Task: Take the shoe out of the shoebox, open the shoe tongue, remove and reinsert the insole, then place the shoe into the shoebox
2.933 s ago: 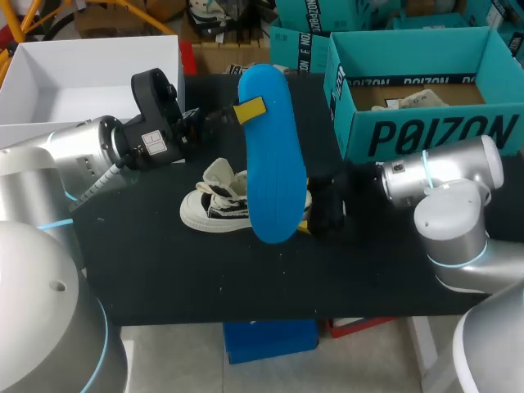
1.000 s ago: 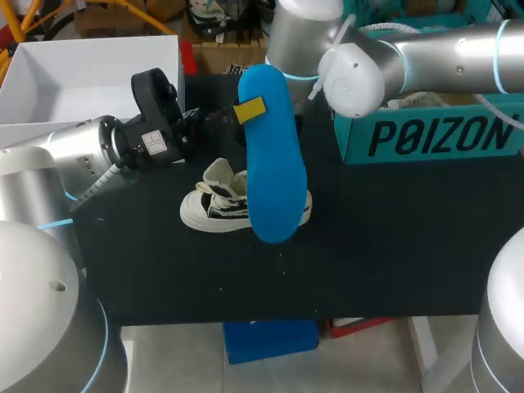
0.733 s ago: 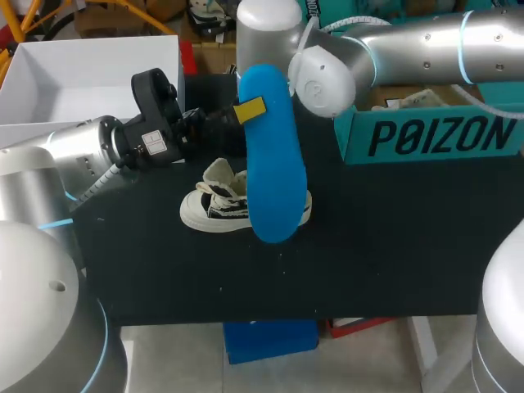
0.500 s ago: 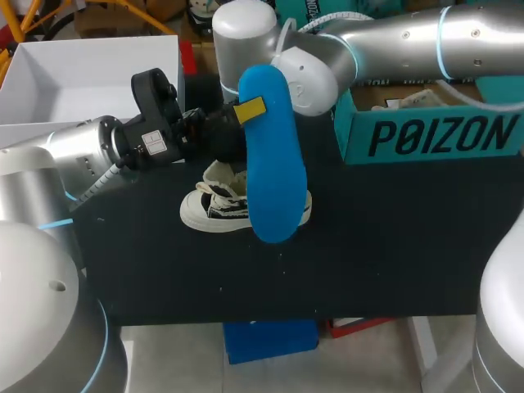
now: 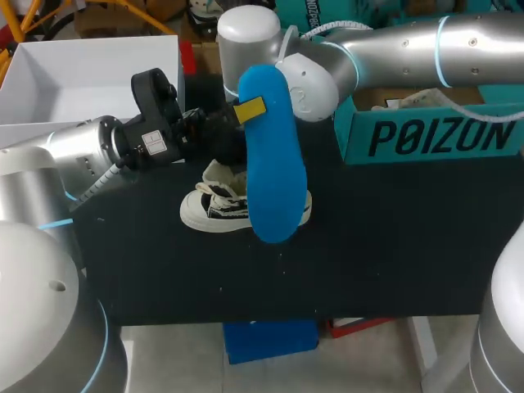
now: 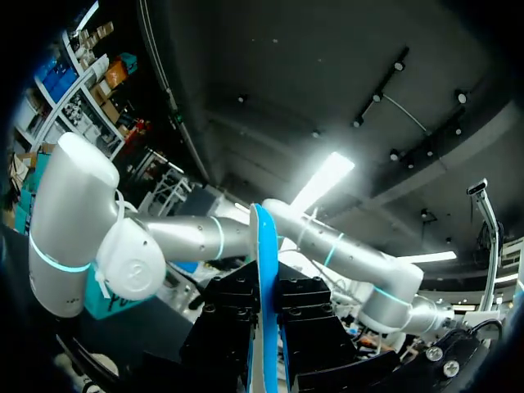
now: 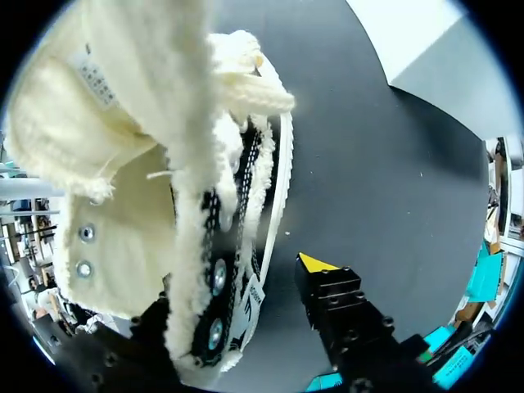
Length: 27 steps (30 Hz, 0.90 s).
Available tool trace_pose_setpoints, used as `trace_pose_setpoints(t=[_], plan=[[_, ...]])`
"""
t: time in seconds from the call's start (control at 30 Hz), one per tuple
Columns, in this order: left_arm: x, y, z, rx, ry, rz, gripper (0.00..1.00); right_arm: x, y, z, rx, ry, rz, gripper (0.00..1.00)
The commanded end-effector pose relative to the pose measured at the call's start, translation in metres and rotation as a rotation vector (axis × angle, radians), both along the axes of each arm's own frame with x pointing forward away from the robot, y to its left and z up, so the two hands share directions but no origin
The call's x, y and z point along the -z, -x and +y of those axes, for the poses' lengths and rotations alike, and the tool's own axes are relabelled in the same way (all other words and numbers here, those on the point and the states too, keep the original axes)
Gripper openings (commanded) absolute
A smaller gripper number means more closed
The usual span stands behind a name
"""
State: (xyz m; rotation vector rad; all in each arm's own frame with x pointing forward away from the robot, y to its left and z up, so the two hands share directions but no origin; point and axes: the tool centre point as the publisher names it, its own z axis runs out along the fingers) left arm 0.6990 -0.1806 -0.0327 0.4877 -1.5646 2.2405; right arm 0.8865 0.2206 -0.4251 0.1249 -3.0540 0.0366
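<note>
My left gripper (image 5: 246, 110) holds a blue insole (image 5: 272, 155) upright above the table; in the left wrist view the insole (image 6: 264, 270) stands edge-on, clamped between the black fingers (image 6: 233, 327). Below it a cream and black shoe (image 5: 214, 205) lies on the black table. My right arm (image 5: 385, 53) reaches across from the right, its gripper hidden behind the insole. In the right wrist view the shoe's fleecy tongue and eyelet flap (image 7: 213, 270) sit inside the right gripper (image 7: 237, 286). Its yellow-tipped finger (image 7: 315, 264) stands clear of the flap.
A teal shoebox (image 5: 426, 135) stands open at the back right with crumpled paper inside. A white box (image 5: 90, 74) sits at the back left. The black table (image 5: 368, 246) reaches to the front edge.
My right arm has swung from the right across the back and come down behind the insole onto the shoe. The left arm and the insole have kept still.
</note>
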Motion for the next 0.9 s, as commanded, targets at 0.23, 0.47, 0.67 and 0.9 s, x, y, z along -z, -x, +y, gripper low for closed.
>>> trace_pose_setpoints(t=[0.23, 0.47, 0.67, 0.9], plan=[[0.0, 0.001, -0.001, -0.004, 0.0, -0.001, 0.0, 0.0, 0.002, -0.004, 0.001, -0.022, -0.001, 0.0], [0.0, 0.001, -0.001, -0.004, 0.0, -0.001, 0.0, 0.0, 0.002, -0.004, 0.001, -0.022, -0.001, 0.0], [0.0, 0.001, -0.001, -0.004, 0.0, -0.001, 0.0, 0.0, 0.002, -0.004, 0.001, -0.022, -0.001, 0.0], [0.0, 0.001, -0.001, -0.004, 0.0, -0.001, 0.0, -0.016, -0.001, -0.004, 0.014, -0.043, -0.019, 0.0]])
